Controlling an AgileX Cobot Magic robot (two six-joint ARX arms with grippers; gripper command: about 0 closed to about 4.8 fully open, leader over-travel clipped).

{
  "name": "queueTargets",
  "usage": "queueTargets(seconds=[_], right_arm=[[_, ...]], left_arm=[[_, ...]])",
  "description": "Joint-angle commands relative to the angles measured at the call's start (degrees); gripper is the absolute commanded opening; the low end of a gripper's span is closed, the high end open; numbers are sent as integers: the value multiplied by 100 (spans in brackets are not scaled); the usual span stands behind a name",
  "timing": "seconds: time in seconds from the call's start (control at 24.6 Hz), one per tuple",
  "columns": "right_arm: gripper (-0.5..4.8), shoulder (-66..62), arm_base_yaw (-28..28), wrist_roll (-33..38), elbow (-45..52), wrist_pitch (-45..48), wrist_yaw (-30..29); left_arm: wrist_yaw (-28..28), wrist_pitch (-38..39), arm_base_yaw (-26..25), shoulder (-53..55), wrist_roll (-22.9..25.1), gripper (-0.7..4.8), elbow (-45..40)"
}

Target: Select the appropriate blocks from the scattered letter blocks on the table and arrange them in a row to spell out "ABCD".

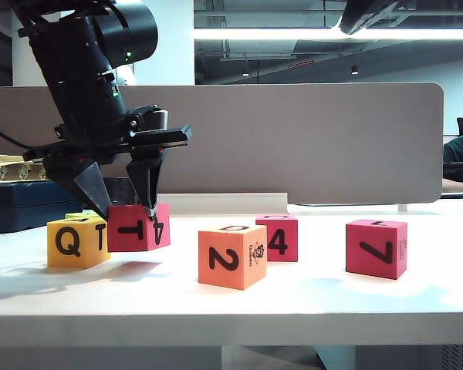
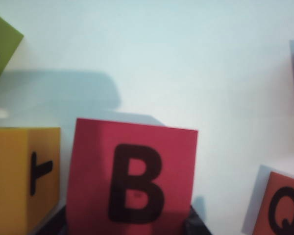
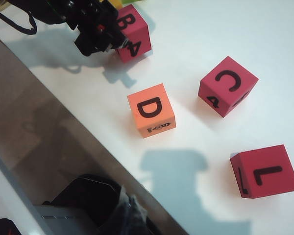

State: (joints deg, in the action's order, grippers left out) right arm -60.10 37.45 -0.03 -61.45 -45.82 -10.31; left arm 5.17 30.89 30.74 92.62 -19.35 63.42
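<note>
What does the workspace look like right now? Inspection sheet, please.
Surface: white table, smooth, shadowed.
Job's things: yellow foam cube beside pink-red B cube; orange D cube and pink-red C cube stand apart.
Clutter: lime-green cube; pink-red L cube.
Grippers: left gripper shut on the pink-red B cube; right gripper back from the blocks, jaws unclear.
Cables: black cable on the left arm.
Surroundings: grey partition behind.

Matt foam cubes, all but the held pink-red B block (image 2: 132, 181), sit on the smooth, faintly glossy white table (image 1: 309, 297).
</note>
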Motion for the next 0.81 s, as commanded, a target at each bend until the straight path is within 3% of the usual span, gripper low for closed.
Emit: queueTargets(seconds=[0.04,0.81], right_arm=[[-2,17,4,0,-35,55,-9],[-2,17,4,0,-35,-33,-9]], left_arm=[[26,-13,2,-24,-63,236,4],[166,-103,2,-2,-61,247,4]])
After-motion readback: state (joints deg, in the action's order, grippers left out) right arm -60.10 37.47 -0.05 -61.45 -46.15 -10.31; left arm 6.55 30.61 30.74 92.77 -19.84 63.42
